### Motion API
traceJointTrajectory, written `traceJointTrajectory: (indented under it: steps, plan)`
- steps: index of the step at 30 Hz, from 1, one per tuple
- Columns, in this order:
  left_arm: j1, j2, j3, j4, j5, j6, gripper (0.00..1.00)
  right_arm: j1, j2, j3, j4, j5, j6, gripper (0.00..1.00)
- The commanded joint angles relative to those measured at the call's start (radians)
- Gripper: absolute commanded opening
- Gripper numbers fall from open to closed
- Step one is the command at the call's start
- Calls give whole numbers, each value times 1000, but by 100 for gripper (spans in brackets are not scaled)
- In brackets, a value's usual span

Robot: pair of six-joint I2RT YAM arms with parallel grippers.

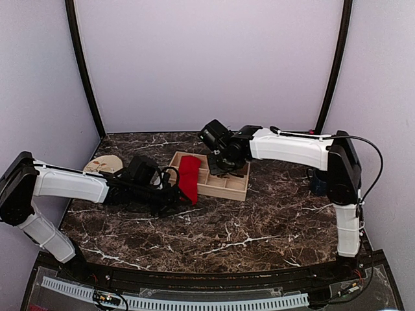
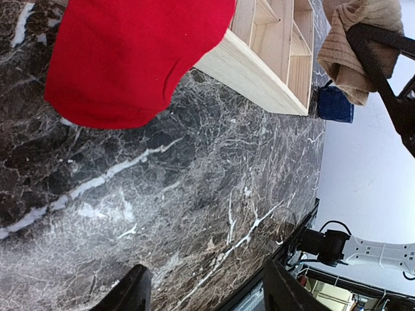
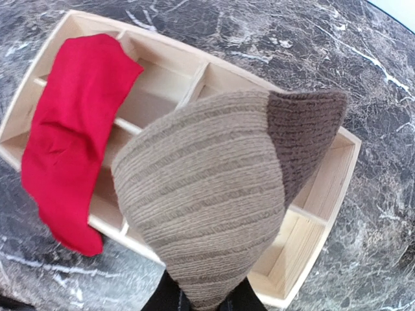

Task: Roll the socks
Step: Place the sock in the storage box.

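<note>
**One sock lifted, one draped over the tray**

The right gripper (image 3: 203,299) is clamped on the tan-brown sock (image 3: 207,194), which fills the middle of the right wrist view above the wooden tray (image 3: 311,256). The red sock (image 1: 189,176) lies at the centre of the top view, draped over the tray's front rim, its end on the marble table (image 1: 259,233). The left gripper (image 2: 204,289) stands parted and empty nearby. Both socks look light, limp and non-slippery; the red one is probably best pinched at its free end.

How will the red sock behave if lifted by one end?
Probably floppy: the red sock sags over the wooden tray rim, following its edge. Likely light, being thin fabric. It may snag on that rim when pulled.
</note>
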Motion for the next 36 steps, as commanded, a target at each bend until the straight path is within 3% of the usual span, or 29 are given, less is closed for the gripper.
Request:
traceJointTrajectory:
  steps: [1, 20, 36]
  plan:
    - [12, -37, -19, -33, -12, 19, 62, -35, 40, 76, -57, 20, -63, 0]
    - [27, -23, -30, -20, 0, 0, 61, -86, 10, -124, -60, -40, -46, 0]
    - [27, -18, -32, -17, -8, -2, 61, -148, 148, -18, -178, -152, -65, 0]
